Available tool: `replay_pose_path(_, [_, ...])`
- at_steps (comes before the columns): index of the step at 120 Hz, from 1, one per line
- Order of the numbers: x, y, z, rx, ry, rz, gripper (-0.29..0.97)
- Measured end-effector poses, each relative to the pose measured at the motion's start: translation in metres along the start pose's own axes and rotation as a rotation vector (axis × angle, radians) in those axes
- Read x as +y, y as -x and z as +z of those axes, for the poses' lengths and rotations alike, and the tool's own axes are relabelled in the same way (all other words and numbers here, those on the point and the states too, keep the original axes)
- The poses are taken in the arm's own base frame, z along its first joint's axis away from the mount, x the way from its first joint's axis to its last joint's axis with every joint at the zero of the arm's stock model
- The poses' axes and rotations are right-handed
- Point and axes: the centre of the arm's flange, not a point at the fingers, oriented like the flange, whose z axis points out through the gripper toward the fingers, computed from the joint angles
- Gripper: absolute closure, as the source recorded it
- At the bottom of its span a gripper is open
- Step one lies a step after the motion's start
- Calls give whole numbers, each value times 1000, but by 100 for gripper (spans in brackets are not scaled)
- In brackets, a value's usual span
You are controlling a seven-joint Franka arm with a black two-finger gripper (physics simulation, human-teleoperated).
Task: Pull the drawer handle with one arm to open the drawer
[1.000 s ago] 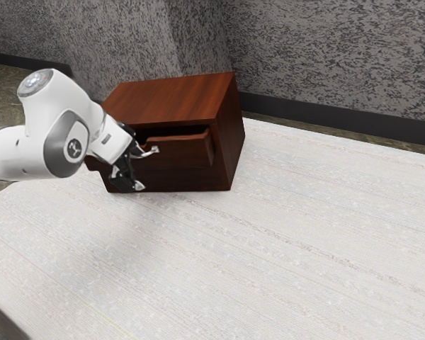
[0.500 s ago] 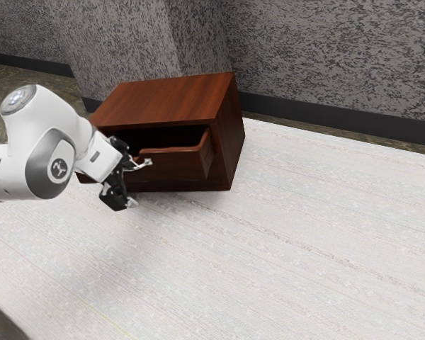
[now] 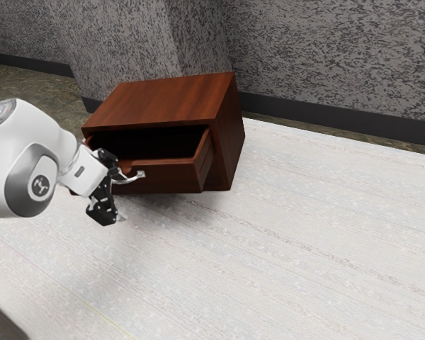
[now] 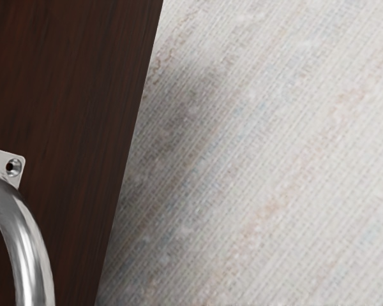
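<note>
A dark red-brown wooden cabinet (image 3: 171, 99) stands on the table at the back left. Its drawer (image 3: 168, 176) is pulled partly out toward the exterior view's left, leaving a dark gap under the cabinet top. A curved silver handle (image 3: 130, 176) sticks out of the drawer front. My gripper (image 3: 116, 187) is at that handle, with its black fingers spread wide, one above the bar and one below it. In the wrist view the handle (image 4: 18, 241) arches across the dark drawer front (image 4: 70, 115), right under my hand.
The pale woven table surface (image 3: 283, 241) stretches to the exterior view's right and front of the cabinet. A grey speckled wall (image 3: 326, 49) with a dark baseboard runs behind the table.
My hand has moved toward the exterior view's lower left with the handle between its fingers. The drawer has slid further out of the cabinet, widening the dark gap.
</note>
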Motion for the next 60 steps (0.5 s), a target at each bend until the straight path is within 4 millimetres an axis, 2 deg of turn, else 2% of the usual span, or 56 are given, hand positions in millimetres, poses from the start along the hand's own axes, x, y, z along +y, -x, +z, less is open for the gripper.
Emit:
replay_pose_path(27, [9,-9,-6,11,-3,19,0])
replay_pose_path(60, [25,-5,-16,17,-1,19,0])
